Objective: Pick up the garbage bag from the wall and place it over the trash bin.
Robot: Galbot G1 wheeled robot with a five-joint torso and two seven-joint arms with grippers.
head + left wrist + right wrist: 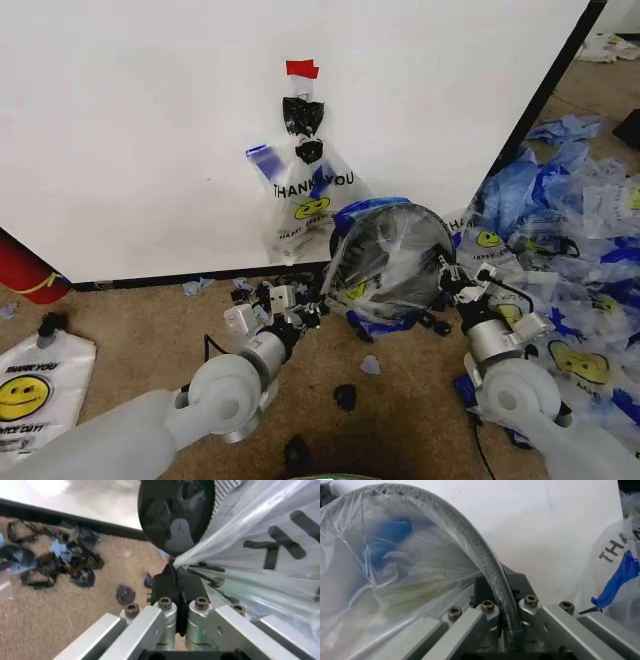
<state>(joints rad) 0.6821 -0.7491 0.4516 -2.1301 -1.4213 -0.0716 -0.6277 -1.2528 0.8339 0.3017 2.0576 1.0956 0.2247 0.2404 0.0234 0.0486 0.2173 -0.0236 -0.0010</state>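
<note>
So the trash bin [390, 262] is held tilted off the carpet [130, 330], just below the white wall [150, 130], mouth facing the robot. The garbage bag [372, 275] is stretched over its rim — see-through plastic all across the opening. Left gripper [318, 310] is pinched tight on bag plastic at the bin's lower left edge. Right gripper [450, 280] is clamped on the bag-covered rim [470, 543] — another smiley bag [305, 200] hangs on the wall behind.

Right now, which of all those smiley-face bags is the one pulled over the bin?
The see-through garbage bag stretched across the tilted black wire-mesh trash bin, between the left gripper and right gripper. Another bag hangs on the wall; the white smiley bag lies flat.
</note>
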